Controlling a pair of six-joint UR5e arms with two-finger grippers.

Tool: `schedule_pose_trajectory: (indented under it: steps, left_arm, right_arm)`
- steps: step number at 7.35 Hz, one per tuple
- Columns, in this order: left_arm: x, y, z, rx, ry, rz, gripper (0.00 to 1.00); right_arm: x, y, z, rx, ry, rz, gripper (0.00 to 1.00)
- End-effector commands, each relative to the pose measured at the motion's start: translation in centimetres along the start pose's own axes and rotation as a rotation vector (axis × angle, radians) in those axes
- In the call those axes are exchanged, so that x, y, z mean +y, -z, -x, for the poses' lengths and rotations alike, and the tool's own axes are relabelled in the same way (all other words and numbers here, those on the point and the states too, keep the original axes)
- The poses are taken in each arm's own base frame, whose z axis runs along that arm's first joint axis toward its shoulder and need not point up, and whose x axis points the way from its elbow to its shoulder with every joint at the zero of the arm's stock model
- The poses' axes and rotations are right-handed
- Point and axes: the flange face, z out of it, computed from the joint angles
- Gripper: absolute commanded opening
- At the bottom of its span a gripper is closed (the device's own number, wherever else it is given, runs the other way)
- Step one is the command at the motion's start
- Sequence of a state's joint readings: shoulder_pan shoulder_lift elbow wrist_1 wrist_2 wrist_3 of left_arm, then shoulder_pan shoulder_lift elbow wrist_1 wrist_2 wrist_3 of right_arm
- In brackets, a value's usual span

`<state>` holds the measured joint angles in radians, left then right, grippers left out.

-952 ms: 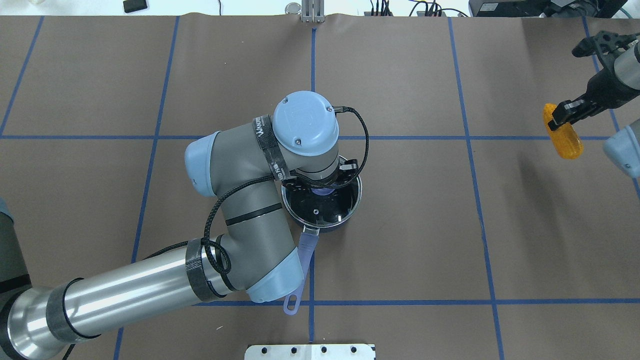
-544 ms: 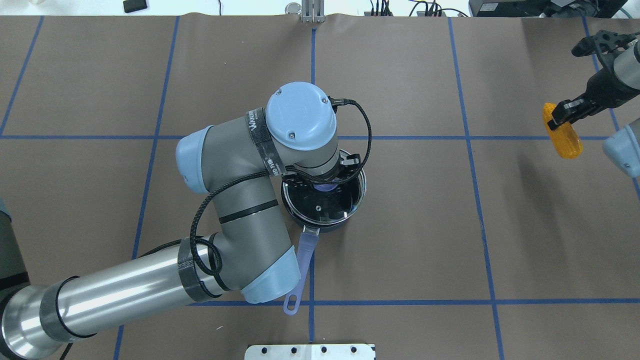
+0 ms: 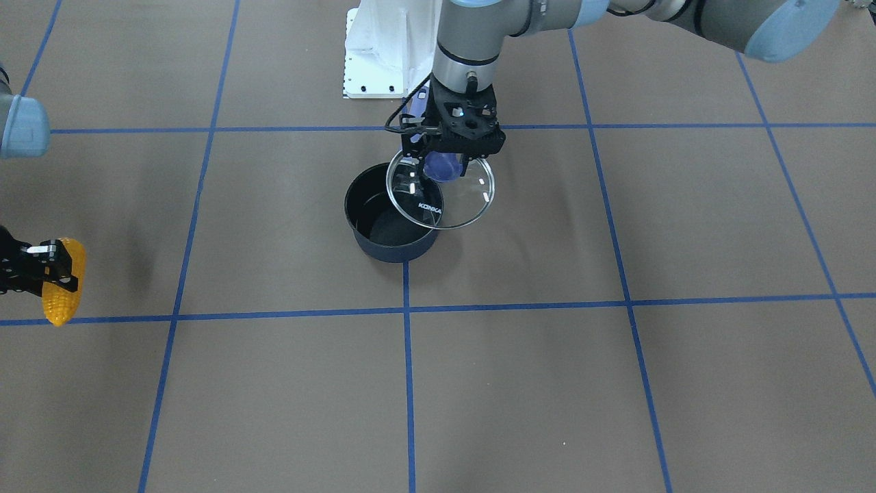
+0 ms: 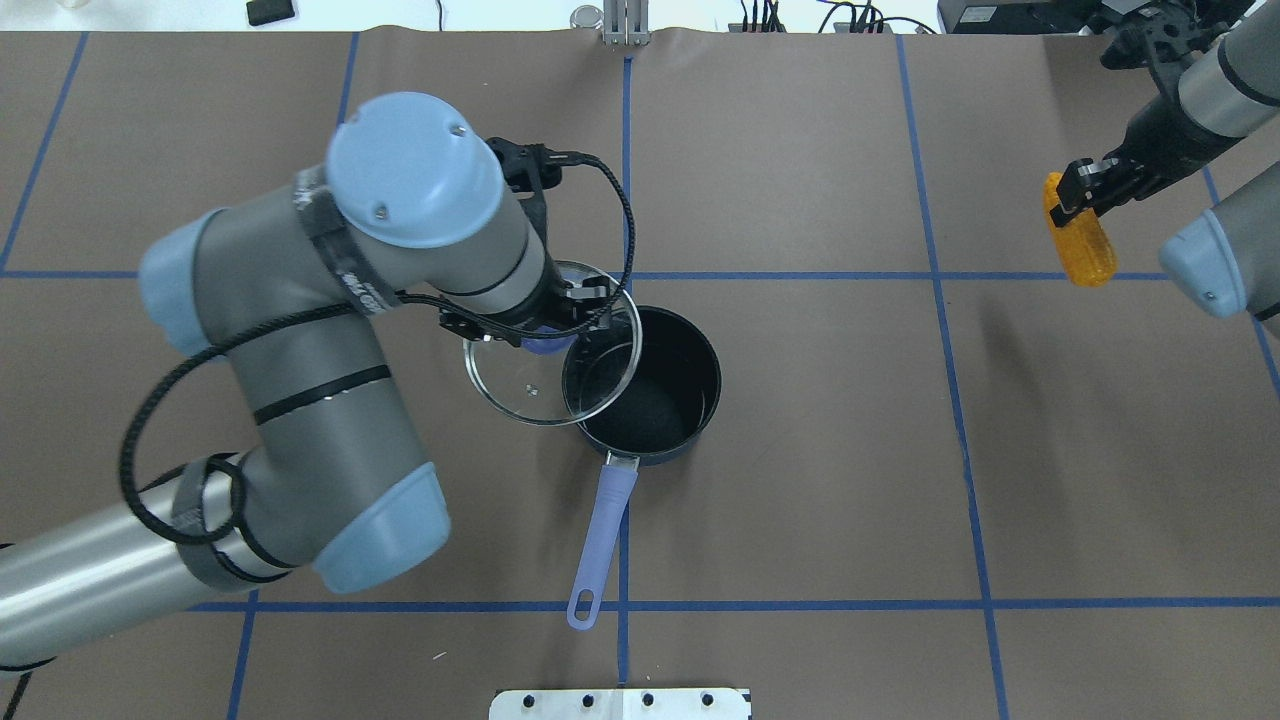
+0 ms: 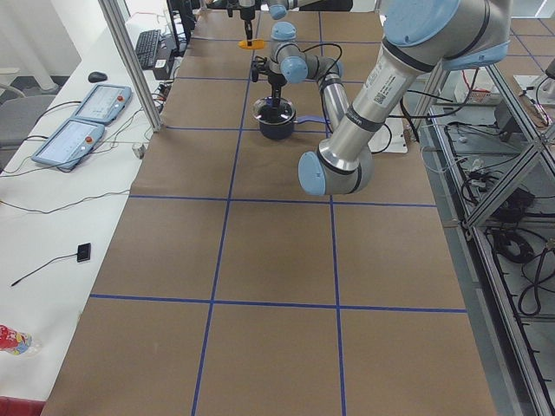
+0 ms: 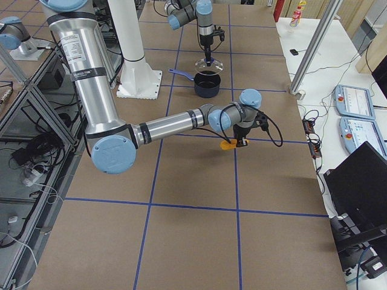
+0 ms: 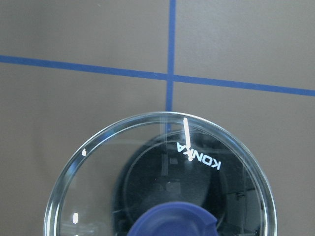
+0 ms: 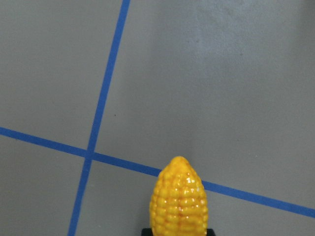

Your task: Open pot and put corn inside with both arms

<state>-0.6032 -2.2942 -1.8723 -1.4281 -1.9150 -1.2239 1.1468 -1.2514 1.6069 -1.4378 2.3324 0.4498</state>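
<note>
The dark navy pot (image 4: 700, 395) stands open at the table's middle, its black inside empty, its periwinkle handle (image 4: 605, 530) pointing toward the robot. My left gripper (image 4: 553, 343) is shut on the blue knob (image 3: 440, 166) of the glass lid (image 4: 510, 385). It holds the lid tilted in the air, overlapping the pot's left rim. The lid (image 7: 98, 196) fills the lower half of the left wrist view. My right gripper (image 4: 1075, 190) is shut on the orange-yellow corn (image 4: 1080, 250) and holds it above the table at the far right. The corn also shows in the front view (image 3: 63, 284) and the right wrist view (image 8: 179, 201).
The white base block (image 4: 620, 703) sits at the table's near edge behind the pot handle. Blue tape lines grid the brown table cover (image 4: 850, 450). Cables and a small black object (image 4: 270, 11) lie beyond the far edge.
My left gripper has lifted the lid off the pot and carried it left, uncovering the pot. My right gripper with the corn has moved a little farther away and left.
</note>
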Motion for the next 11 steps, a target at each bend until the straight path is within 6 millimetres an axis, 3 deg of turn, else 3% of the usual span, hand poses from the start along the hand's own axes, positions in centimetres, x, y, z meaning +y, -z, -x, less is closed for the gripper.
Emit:
schedule_pose_trajectory:
  steps: [1,4,7,8,11]
  left_arm:
    - [-2.1,1.3,7.9,-0.035,-0.098,-0.001,0.60]
    - [-5.4,0.7,17.1,-0.108,-0.163,-0.036,0.60]
    - [-5.0,-1.2,25.8,-0.092,-0.238,-0.018,0.60]
    - [-4.9,-2.0,29.5,-0.098,-0.266,-0.023,0.60]
    - [-7.1,-3.4,41.6,-0.066,-0.355,0.010,0.60]
  right_arm:
    - [-1.2,0.3,6.8,-0.036,-0.075,-0.010,0.23]
    - [-1.1,-0.5,16.4,-0.062,-0.155,-0.028,0.22]
    - [-0.3,-1.2,25.1,-0.086,-0.233,-0.052,0.22]
    - [0.2,-1.1,27.7,-0.099,-0.257,-0.058,0.22]
    - [0.3,0.2,35.6,-0.070,-0.302,-0.064,0.22]
